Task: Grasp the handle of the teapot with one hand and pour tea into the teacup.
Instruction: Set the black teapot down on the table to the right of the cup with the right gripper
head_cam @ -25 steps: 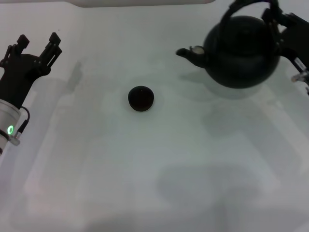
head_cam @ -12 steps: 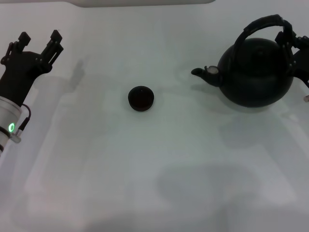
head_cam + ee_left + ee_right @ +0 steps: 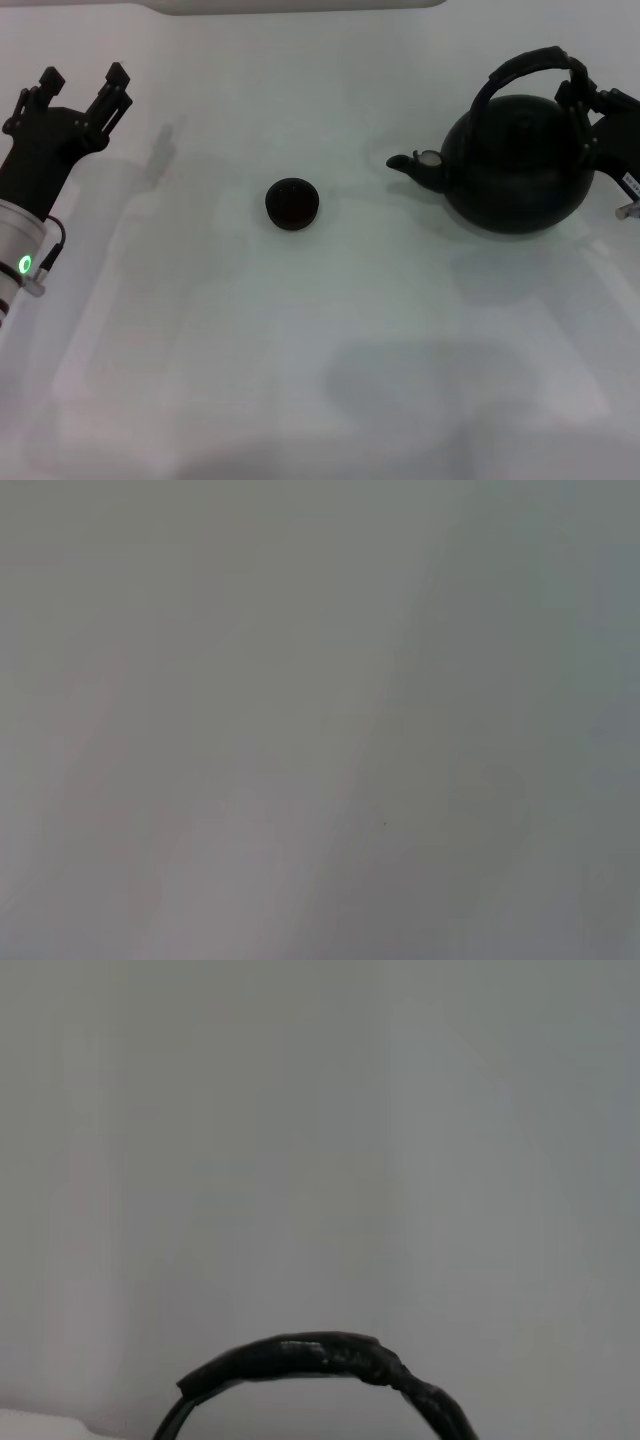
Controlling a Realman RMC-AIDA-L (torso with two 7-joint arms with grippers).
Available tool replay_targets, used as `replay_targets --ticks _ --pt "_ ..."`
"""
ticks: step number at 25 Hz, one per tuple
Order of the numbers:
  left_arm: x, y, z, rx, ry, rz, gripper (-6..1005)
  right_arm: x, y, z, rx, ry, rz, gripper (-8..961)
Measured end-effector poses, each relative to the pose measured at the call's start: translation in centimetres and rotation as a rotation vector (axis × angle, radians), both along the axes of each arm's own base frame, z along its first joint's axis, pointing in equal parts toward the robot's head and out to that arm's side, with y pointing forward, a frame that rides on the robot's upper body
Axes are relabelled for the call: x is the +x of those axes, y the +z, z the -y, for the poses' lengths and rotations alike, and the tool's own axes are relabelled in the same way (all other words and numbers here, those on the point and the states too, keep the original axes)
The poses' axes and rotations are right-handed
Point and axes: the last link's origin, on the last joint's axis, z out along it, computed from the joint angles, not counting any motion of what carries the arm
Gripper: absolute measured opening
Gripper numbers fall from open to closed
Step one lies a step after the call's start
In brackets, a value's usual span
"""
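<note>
Setting-down stage, I'd say: the right gripper (image 3: pixel 582 105) has its jaws clamped on the handle (image 3: pixel 520 66), a ribbed black hoop, and the matte round teapot (image 3: pixel 515 175) sits far right on the pale desk (image 3: pixel 330 350), spout aimed at the tiny black teacup (image 3: pixel 292 204), well apart. Next it needs to finish the set-down, then let go. The left gripper (image 3: pixel 82 88) is parked far left, jaws spread, holding nothing.

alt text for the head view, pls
Right gripper grips the handle of the teapot at right, spout facing the teacup mid-table. Left gripper sits open at far left.
</note>
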Motion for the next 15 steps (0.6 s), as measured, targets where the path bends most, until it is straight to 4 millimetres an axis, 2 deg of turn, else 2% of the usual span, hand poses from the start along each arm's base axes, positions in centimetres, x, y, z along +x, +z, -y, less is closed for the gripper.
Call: replay_targets --ticks 15 --pt "-0.07 -0.09 0.16 -0.005 0.0 -0.001 893 0.05 -0.41 0.21 -0.024 -0.003 0.003 158"
